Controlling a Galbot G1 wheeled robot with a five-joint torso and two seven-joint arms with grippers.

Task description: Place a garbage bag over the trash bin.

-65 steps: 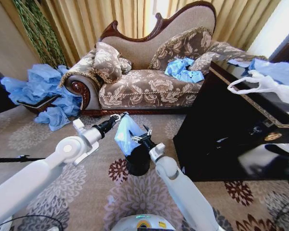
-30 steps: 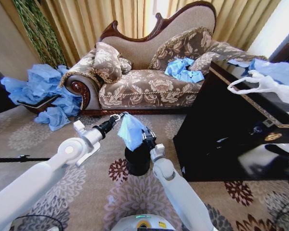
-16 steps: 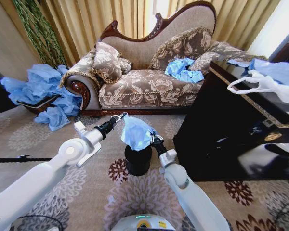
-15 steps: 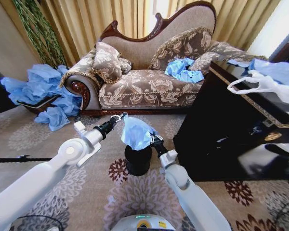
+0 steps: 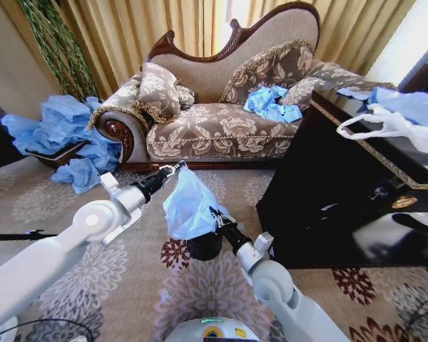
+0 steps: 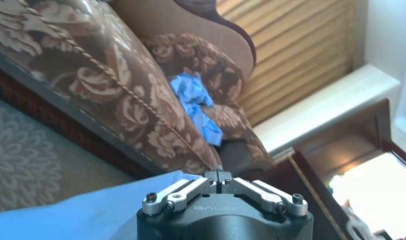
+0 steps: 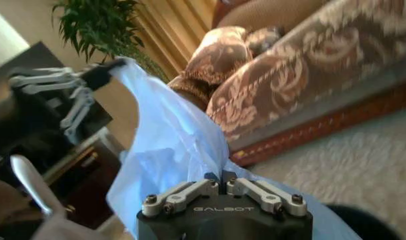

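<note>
While the garbage bag (image 5: 187, 206) hangs stretched above the trash bin (image 5: 204, 246) on the carpet, I've got the left gripper (image 5: 178, 167) pinching its top corner and the right gripper (image 5: 214, 214) clamped on its lower edge.

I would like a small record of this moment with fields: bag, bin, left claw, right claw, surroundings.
bag: thin, translucent light blue plastic garbage bag, held stretched in the air between both claws, hanging above and partly in front of the bin
bin: small black cylindrical trash bin on the patterned carpet, not yet covered
left claw: shut on the bag's upper edge
right claw: shut on the bag's lower edge, just above the bin
surroundings: brown floral sofa behind; heap of blue bags beside it
</note>
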